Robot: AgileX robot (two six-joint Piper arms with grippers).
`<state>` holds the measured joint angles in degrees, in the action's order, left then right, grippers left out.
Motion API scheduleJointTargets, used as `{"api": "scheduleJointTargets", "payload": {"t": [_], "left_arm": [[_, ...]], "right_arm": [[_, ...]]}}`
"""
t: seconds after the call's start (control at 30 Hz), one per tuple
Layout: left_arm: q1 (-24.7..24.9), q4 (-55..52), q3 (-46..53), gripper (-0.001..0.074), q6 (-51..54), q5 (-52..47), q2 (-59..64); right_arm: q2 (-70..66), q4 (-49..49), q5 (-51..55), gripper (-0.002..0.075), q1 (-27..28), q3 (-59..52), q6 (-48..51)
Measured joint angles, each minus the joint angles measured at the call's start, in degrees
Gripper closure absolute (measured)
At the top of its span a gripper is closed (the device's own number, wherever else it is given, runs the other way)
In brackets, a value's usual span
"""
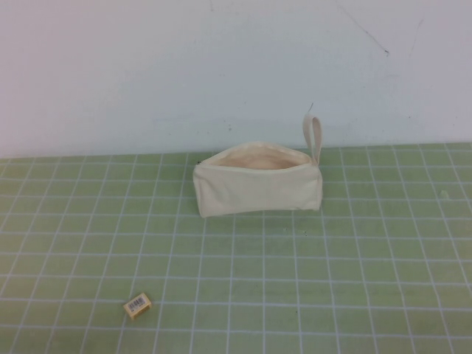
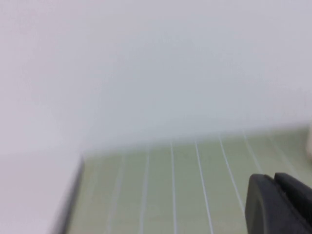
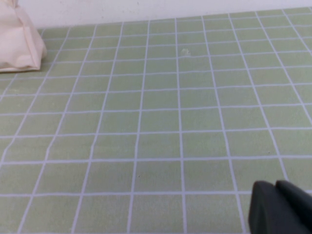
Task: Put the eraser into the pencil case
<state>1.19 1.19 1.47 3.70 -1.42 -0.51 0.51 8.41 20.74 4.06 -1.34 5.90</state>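
Observation:
The eraser [image 1: 137, 304], a tiny tan block with a white barcode label, lies on the green grid mat near the front left. The pencil case [image 1: 257, 184], a cream-white pouch, stands open at the mat's far middle, beige lining showing, its loop strap [image 1: 315, 137] upright at the right end. Its end also shows in the right wrist view [image 3: 18, 41]. Neither arm shows in the high view. My left gripper [image 2: 276, 180] is shut and empty over the mat's left side. My right gripper [image 3: 276, 185] is shut and empty over the mat, right of the pouch.
The green grid mat [image 1: 295, 280] covers the table up to a white wall [image 1: 221, 66] behind the pouch. In the left wrist view the mat's edge [image 2: 73, 195] borders a white surface.

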Motion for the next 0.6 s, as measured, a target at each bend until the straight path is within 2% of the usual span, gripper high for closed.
{"api": "scheduleJointTargets", "payload": {"t": [0.2, 0.43, 0.53, 0.6], "left_arm": [[0.0, -1.19, 0.0, 0.0736, 0.32, 20.03, 0.0], [0.0, 2.42, 0.0, 0.0736, -1.69, 34.97, 0.0], [0.0, 7.17, -1.55, 0.0736, -5.79, 32.58, -0.12], [0.0, 9.12, -7.0, 0.0736, -7.08, 20.89, -0.12]], "right_arm": [[0.0, 0.0, 0.0, 0.0727, 0.0, 0.0, 0.0], [0.0, 0.0, 0.0, 0.0727, 0.0, 0.0, 0.0], [0.0, 0.0, 0.0, 0.0727, 0.0, 0.0, 0.0], [0.0, 0.0, 0.0, 0.0727, 0.0, 0.0, 0.0]]}}
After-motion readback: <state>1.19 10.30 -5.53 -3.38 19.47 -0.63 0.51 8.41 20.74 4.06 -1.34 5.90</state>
